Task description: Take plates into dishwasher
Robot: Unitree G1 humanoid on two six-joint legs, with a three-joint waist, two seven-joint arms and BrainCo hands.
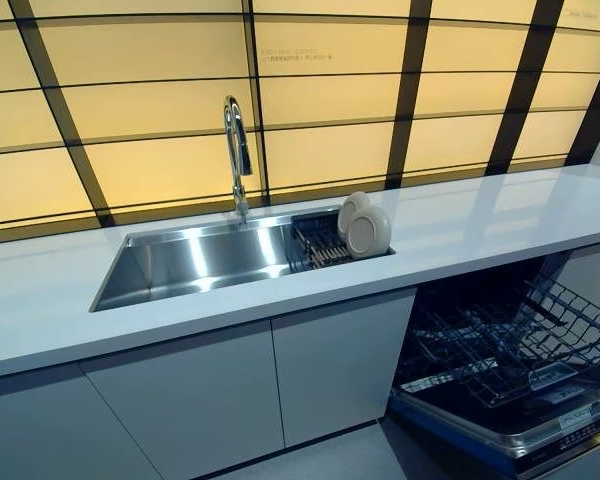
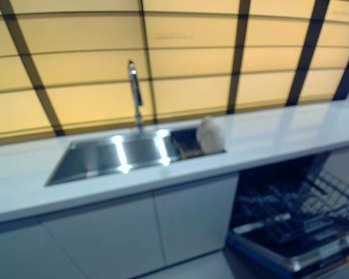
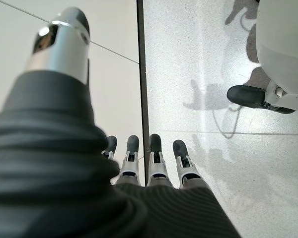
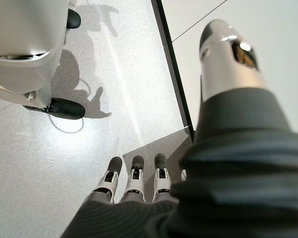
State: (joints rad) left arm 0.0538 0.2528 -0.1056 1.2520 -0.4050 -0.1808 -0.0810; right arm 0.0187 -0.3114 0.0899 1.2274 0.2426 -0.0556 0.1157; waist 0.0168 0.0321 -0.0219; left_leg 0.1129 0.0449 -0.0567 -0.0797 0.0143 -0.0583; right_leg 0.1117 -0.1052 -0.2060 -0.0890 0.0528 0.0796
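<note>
Task not started: round white plates stand in the sink's dark rack. Left hand and right hand hang straight-fingered, empty. Next: reach for a plate; dishwasher's wire basket stands open.

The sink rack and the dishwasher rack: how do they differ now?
The sink rack sits inside the sink, at its right end; the dishwasher rack is pulled out below the counter, over the open door. The sink rack holds white plates standing on edge; the dishwasher rack shows no plates. The sink rack looks smaller. Both are dark wire racks.
</note>
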